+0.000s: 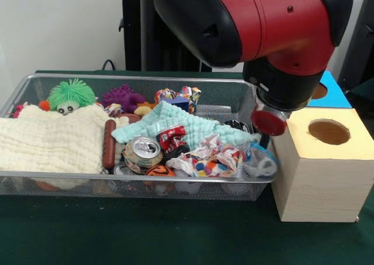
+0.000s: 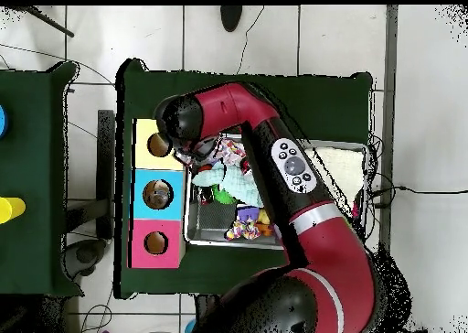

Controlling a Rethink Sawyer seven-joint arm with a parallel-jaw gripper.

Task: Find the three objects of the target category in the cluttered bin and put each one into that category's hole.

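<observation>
Sawyer arm [image 1: 245, 19] looms over wire-mesh bin's [image 1: 134, 177] right end, beside yellow-topped box [image 1: 321, 165]; tool itself in view, but grip state cannot be told. Crushed can [image 1: 143, 151] among clutter.

1. your arm [image 1: 257, 25] hangs over the bin's [image 1: 140, 176] box-side end, blocking entry there.
2. the cream cloth [image 1: 49, 139] and mint cloth [image 1: 175, 124] cover much of the clutter.
3. the blue box's hole [image 2: 157, 195] lies unobstructed from above.
</observation>
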